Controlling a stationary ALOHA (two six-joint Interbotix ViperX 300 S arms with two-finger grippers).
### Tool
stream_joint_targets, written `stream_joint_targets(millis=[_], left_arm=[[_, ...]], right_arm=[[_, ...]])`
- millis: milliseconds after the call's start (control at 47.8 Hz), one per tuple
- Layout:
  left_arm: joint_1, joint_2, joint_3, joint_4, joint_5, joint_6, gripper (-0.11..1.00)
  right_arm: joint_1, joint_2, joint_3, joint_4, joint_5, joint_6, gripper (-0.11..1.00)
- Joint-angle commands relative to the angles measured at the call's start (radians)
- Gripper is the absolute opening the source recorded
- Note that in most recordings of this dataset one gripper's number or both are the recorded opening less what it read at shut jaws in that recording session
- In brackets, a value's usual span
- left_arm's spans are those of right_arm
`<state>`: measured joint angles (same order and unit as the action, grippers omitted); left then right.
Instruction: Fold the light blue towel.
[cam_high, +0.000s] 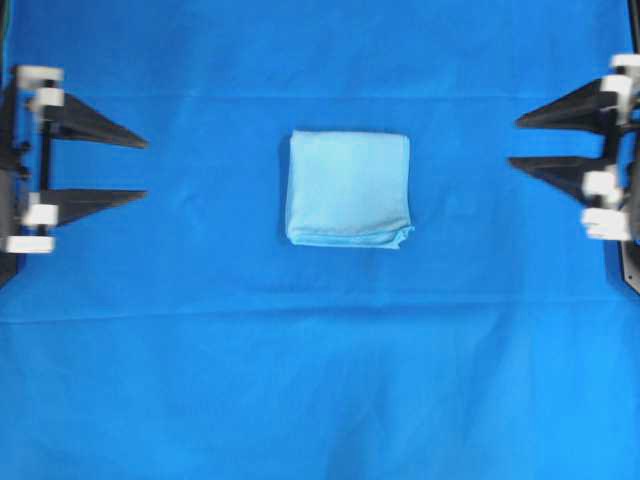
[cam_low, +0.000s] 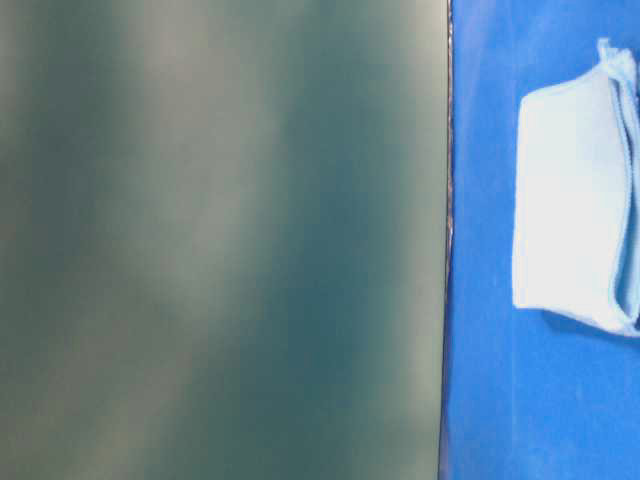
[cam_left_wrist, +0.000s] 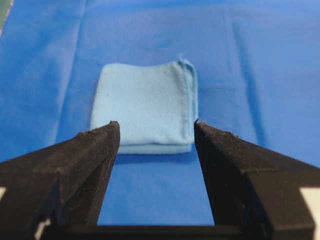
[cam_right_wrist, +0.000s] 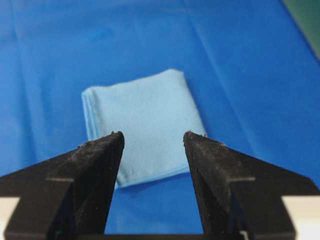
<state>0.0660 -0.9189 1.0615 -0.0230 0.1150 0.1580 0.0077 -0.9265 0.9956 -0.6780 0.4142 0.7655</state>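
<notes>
The light blue towel (cam_high: 348, 188) lies folded into a small thick square in the middle of the royal-blue table cloth (cam_high: 320, 380), its stacked hems along the right and front sides. My left gripper (cam_high: 147, 167) hovers at the far left, open and empty, well apart from the towel. At the far right my right gripper (cam_high: 512, 141) is also open with nothing in it. In the left wrist view the towel (cam_left_wrist: 145, 107) shows beyond the left gripper (cam_left_wrist: 157, 123). The right wrist view has the towel (cam_right_wrist: 142, 122) ahead of the right gripper (cam_right_wrist: 153, 134).
A blurred grey-green surface (cam_low: 220, 240) fills most of the table-level view, with the towel (cam_low: 575, 200) at its right. The table cloth carries faint fold creases (cam_high: 320, 312).
</notes>
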Motion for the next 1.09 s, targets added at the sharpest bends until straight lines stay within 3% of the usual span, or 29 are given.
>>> stream_joint_targets(millis=[0, 251, 460, 1067], left_arm=[[0.005, -0.084, 0.021, 0.000, 0.021, -0.003, 0.59], [0.006, -0.293, 0.155, 0.000, 0.043, -0.011, 0.59], [0.011, -0.370, 0.222, 0.000, 0.049, -0.035, 0.59], [0.025, -0.364, 0.229, 0.000, 0.049, -0.052, 0.59]], right_arm=[[0.003, -0.078, 0.032, -0.008, -0.003, 0.000, 0.57], [0.003, -0.261, 0.190, -0.009, -0.009, 0.011, 0.57], [0.003, -0.276, 0.270, -0.006, -0.080, 0.014, 0.57], [-0.005, -0.264, 0.275, -0.005, -0.097, 0.014, 0.57]])
